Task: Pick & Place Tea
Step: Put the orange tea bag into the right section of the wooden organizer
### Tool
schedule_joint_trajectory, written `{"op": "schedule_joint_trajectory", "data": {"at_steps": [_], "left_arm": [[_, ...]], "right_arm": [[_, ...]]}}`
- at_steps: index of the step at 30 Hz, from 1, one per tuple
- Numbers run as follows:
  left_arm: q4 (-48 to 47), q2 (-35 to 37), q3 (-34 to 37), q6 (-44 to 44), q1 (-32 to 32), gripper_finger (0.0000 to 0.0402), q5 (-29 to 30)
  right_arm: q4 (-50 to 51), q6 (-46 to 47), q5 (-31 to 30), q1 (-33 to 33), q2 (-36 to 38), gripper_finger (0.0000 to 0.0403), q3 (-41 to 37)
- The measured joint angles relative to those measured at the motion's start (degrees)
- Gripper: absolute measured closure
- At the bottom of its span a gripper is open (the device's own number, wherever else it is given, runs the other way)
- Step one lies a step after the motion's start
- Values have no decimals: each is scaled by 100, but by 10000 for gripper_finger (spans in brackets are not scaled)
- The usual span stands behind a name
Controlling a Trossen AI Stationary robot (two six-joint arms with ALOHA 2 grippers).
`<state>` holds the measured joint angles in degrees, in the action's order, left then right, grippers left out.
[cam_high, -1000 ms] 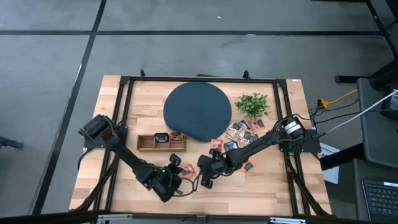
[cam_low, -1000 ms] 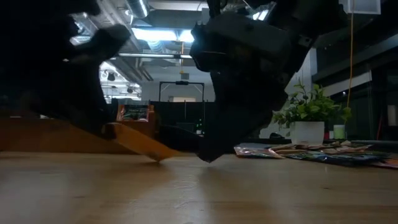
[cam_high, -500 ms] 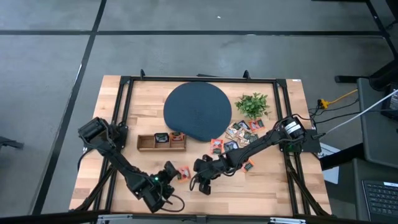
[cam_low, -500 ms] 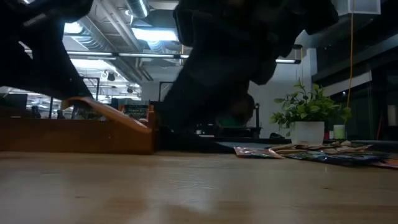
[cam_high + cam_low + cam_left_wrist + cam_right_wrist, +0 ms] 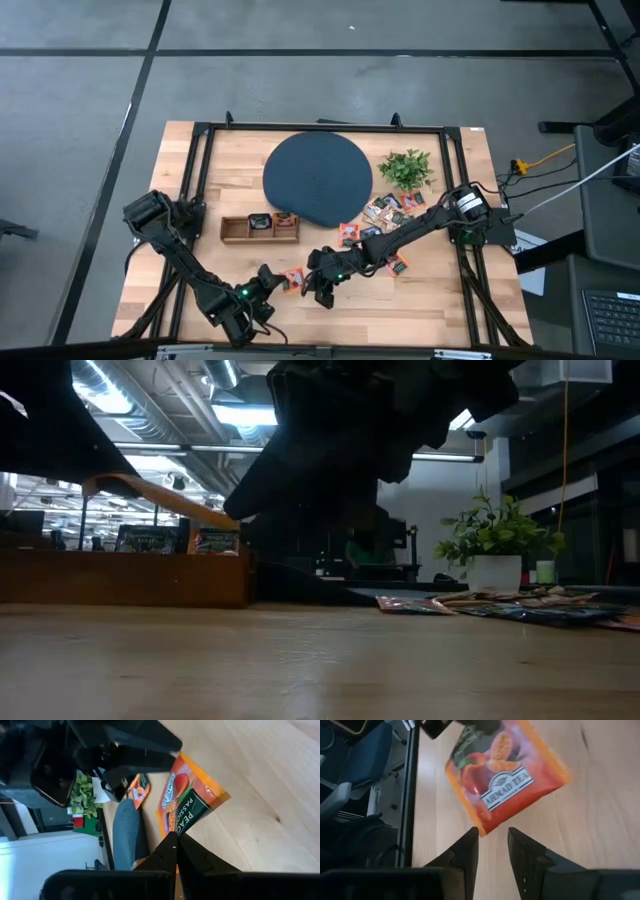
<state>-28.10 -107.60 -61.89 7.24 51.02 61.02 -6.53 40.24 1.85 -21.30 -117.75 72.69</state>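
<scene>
Pinching the orange-red square foil tea sachet [image 5: 187, 795] at its edge, the clenched left gripper [image 5: 175, 851] holds it above the wooden table [image 5: 450, 290] toward six o'clock, while the right gripper [image 5: 492, 842], fingers parted and empty, hovers just beside it.

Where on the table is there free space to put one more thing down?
Free wood lies along the near edge right of the right pincer, and on the far left between the frame rail and the wooden tray. It is crowded between the dark disc, the plant and the sachet pile.
</scene>
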Motion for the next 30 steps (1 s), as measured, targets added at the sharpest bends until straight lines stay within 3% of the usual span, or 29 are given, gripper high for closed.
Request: {"op": "schedule_joint_trajectory", "data": {"at_steps": [7,19,27,30], "left_arm": [[92,9,-6,-94,5,400,211],[129,9,-7,-104,1,400,351],[136,9,-7,-273,-2,398,356],[136,9,-7,-451,-3,396,333]], "right_arm": [[-417,-120,294,52,0,296,0],[-553,-159,204,114,0,300,0],[-396,-220,-17,140,0,387,0],[-391,-303,-28,140,0,389,0]]}}
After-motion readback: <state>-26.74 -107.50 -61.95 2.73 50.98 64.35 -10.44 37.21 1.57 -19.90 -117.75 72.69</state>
